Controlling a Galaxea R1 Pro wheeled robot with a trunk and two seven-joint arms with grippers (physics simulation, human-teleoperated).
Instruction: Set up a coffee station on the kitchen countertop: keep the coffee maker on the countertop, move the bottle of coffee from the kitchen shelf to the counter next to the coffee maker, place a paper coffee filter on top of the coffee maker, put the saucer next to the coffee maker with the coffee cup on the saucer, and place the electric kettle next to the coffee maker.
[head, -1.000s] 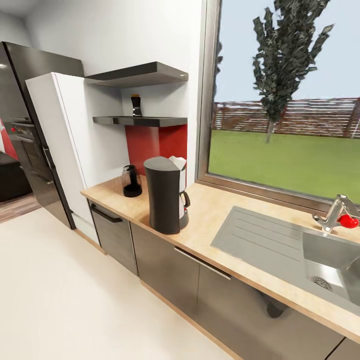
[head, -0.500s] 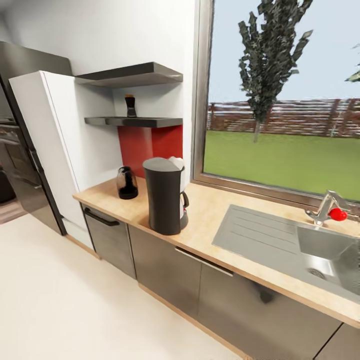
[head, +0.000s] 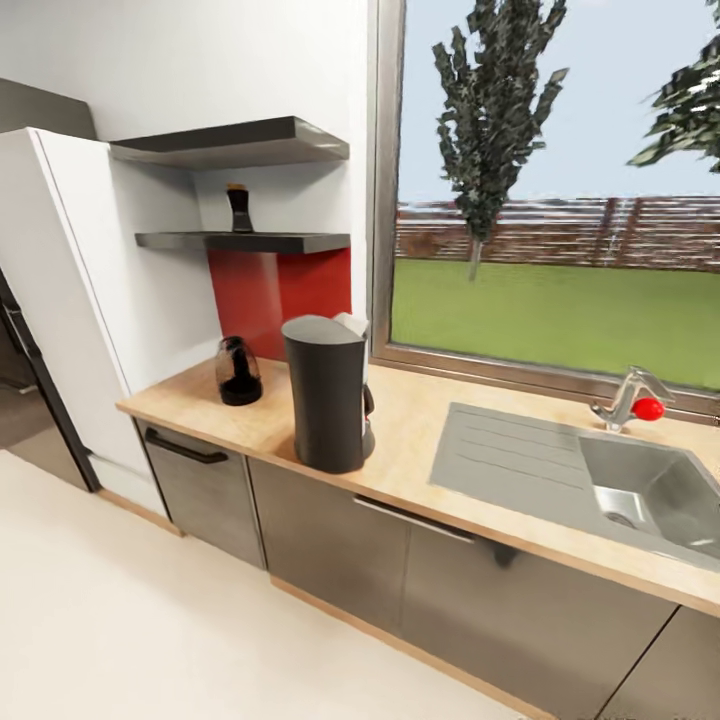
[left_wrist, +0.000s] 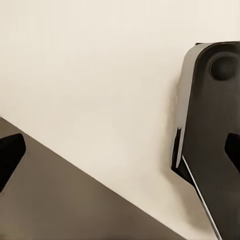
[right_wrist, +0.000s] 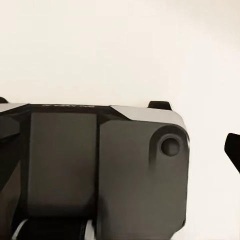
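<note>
Bottle of coffee upright on the kitchen shelf, towards its wall end, well above the countertop. Coffee maker near the counter's front edge, paper coffee filter on top, electric kettle beside it near the left end. Bot not yet w/in reach; can't tell which arm's nearer. Left gripper wide; right gripper: can't tell.
</note>
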